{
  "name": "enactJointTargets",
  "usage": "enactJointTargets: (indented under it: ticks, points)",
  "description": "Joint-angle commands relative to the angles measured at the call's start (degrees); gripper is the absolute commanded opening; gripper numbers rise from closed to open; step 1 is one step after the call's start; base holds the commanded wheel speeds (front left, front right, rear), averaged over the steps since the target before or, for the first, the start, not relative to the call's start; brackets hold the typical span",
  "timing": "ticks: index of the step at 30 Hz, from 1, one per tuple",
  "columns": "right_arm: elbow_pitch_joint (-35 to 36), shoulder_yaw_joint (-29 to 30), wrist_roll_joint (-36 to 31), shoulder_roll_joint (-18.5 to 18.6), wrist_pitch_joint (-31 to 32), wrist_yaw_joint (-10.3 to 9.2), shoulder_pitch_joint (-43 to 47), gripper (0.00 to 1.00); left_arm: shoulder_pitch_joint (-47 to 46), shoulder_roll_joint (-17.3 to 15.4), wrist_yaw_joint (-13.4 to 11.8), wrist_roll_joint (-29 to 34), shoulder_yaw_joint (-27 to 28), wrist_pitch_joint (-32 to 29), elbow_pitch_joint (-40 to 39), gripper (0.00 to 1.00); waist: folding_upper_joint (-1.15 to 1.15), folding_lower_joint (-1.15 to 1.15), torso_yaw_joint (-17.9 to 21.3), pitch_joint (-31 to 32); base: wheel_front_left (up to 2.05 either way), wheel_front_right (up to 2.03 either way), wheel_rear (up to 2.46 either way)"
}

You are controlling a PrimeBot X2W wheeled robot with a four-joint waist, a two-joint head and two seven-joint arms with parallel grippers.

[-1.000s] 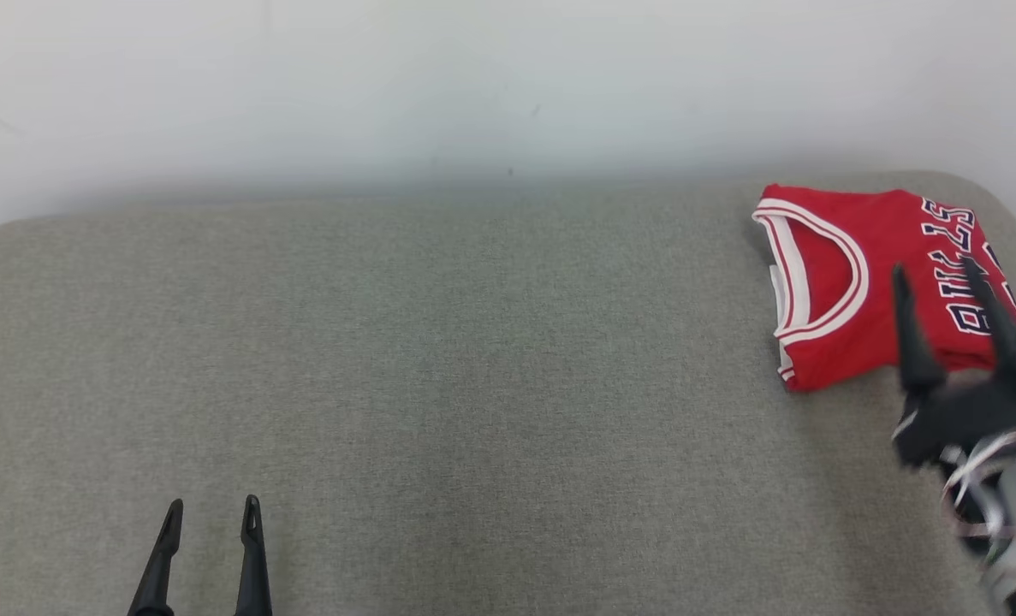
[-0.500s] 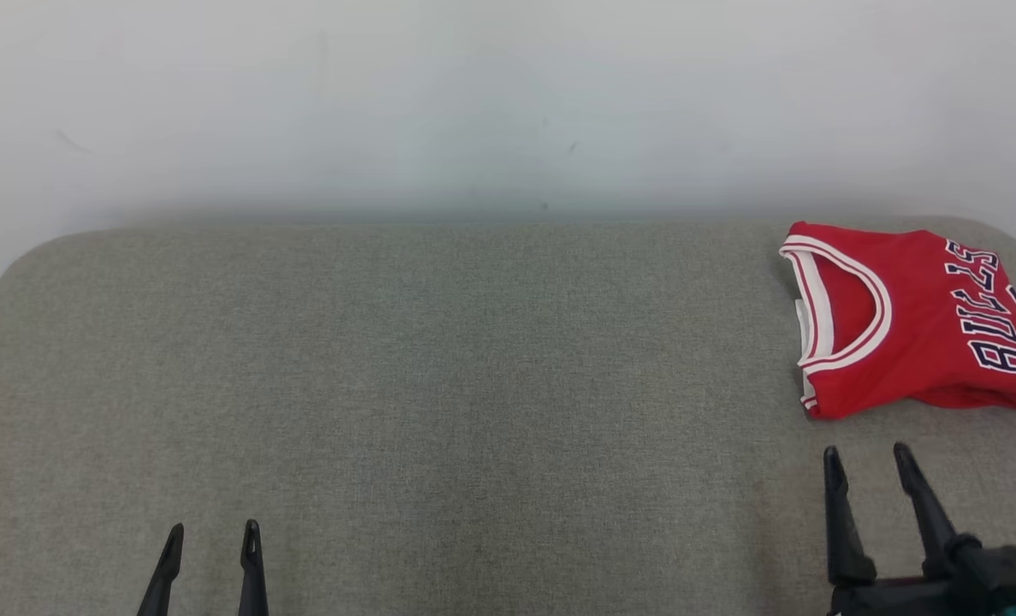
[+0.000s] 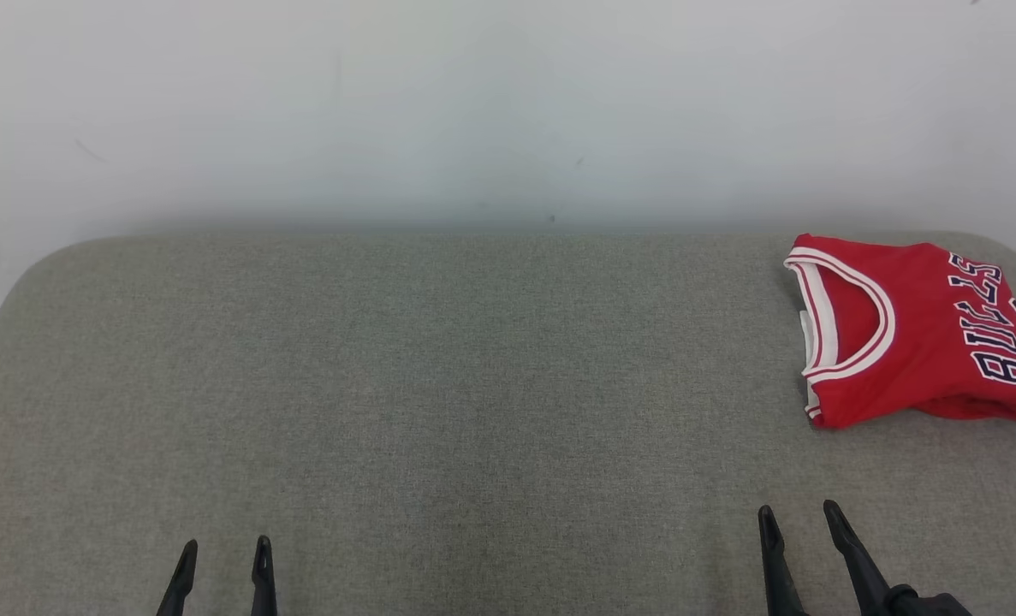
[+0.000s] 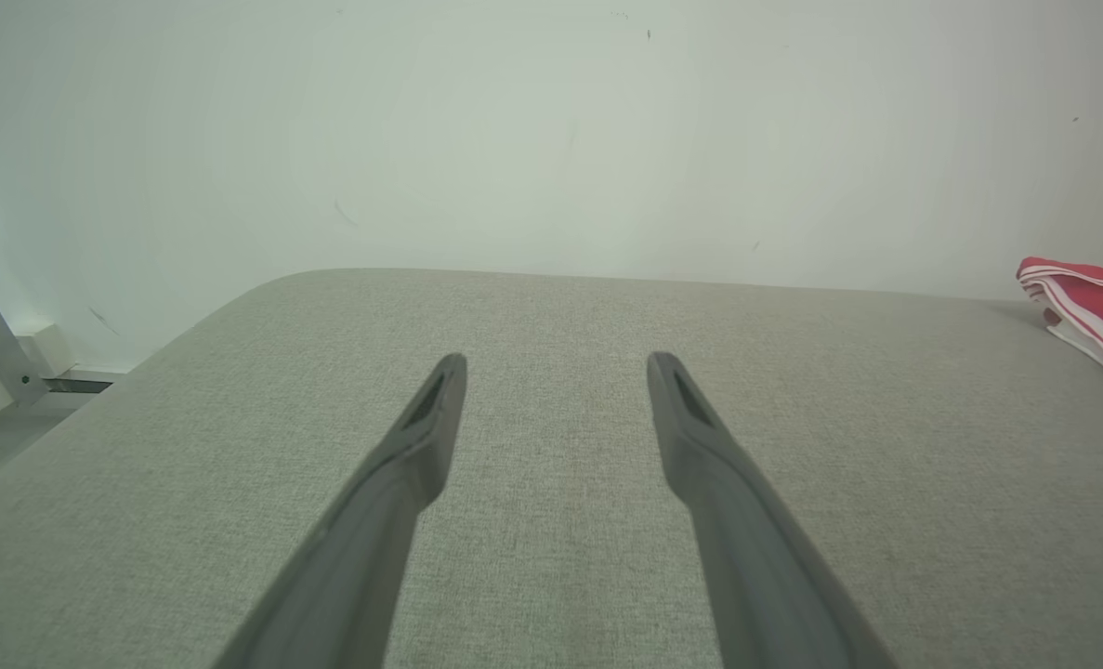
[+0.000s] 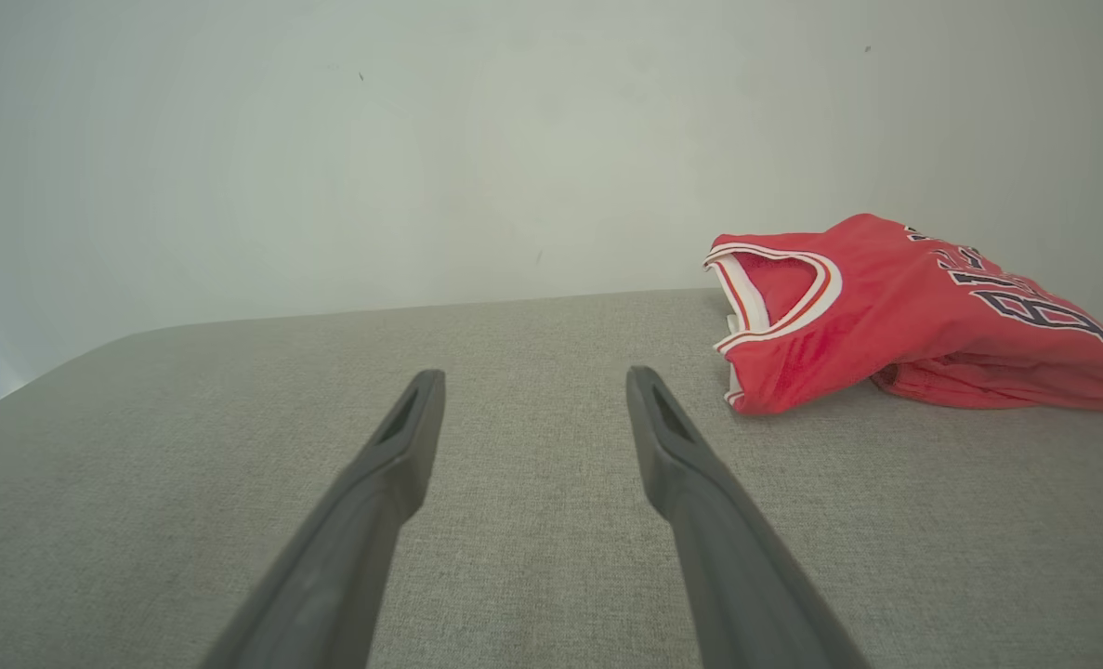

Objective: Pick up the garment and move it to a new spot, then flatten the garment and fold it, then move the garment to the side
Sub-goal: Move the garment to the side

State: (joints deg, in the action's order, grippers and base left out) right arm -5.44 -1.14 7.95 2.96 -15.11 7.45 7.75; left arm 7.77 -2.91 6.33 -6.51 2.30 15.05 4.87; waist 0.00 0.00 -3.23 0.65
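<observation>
**Since the jersey lies folded at the table's edge, the last step looks all but done**

While the pale wall [image 3: 473,111] stands behind it, the grey padded table [image 3: 439,385] spreads across the head view, most of it bare. The garment [image 3: 918,334], a red jersey with a white-trimmed neck and dark lettering, lies folded in a compact stack at the table's far right corner, its right edge running out of the head view; the right gripper [image 3: 798,508] sits low at the near right, well apart from the jersey, fingers parted and holding nothing; the left gripper [image 3: 225,542] sits low at the near left, likewise parted and empty. I judge the move to the side to be the step in hand, and nearly finished; the next move likely calls only for both arms to rest clear of the stack, or for a light nudge if the lower layer, which bulges a little on the near side, needs tidying.
</observation>
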Motion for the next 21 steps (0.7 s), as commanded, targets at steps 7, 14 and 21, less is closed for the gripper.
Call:
enactJointTargets:
  ticks: [7,14,21]
  points:
    - [-0.62,-0.96,1.15,-0.13,0.01,0.02,0.34,1.0,0.98,0.05,0.17,-0.17,-0.18,0.15,1.04,1.0,0.0,0.0,-0.09,0.41,0.0,0.0,0.0]
    - [-1.56,-1.31,1.16,-0.14,0.01,0.02,0.54,1.0,1.21,0.05,0.5,-0.05,-0.28,0.15,2.63,1.0,0.0,0.0,0.05,0.65,0.0,0.0,0.0]
    - [-2.19,-1.01,1.3,-0.14,0.01,0.02,0.53,1.0,1.3,0.05,0.66,-0.26,-0.38,0.15,2.96,1.0,0.0,0.0,-0.01,0.71,0.0,0.0,0.0]
